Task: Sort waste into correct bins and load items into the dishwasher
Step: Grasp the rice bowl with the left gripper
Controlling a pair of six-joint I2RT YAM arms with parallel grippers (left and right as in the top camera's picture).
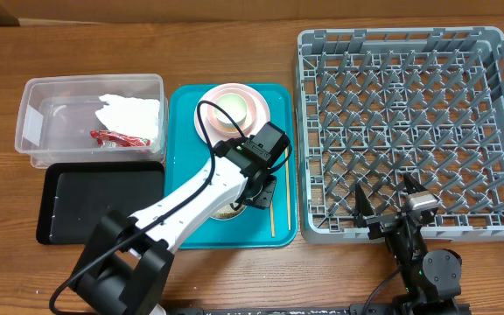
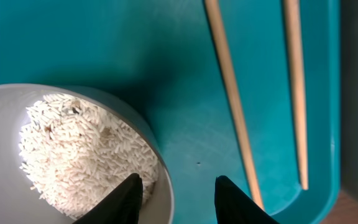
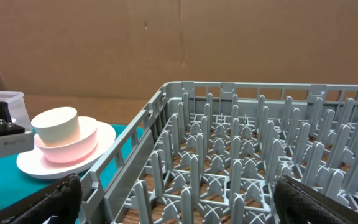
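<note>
L hand (image 2: pixel 174 200) astride grey-white bowl (image 2: pixel 0 142) rim, grip unclear, tips cropped | R hand (image 3: pixel 179 202) apart, empty

Bright, even, soft light from above. Sharp overhead. Dark soft shadow just beyond the grey-white bowl (image 2: pixel 2 162) on the teal tray (image 2: pixel 104 50). Blurred near corners in the right wrist view.

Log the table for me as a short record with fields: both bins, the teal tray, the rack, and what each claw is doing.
clear tub: napkin and red wrapper inside
black tray: nothing visible in it
teal tray: plate, pink bowl and cup stacked; rice bowl; two chopsticks
dish rack: no dishes loaded
left claw: closing, astride the rice bowl rim
right claw: open, holding nothing, by the rack's near wall
</note>
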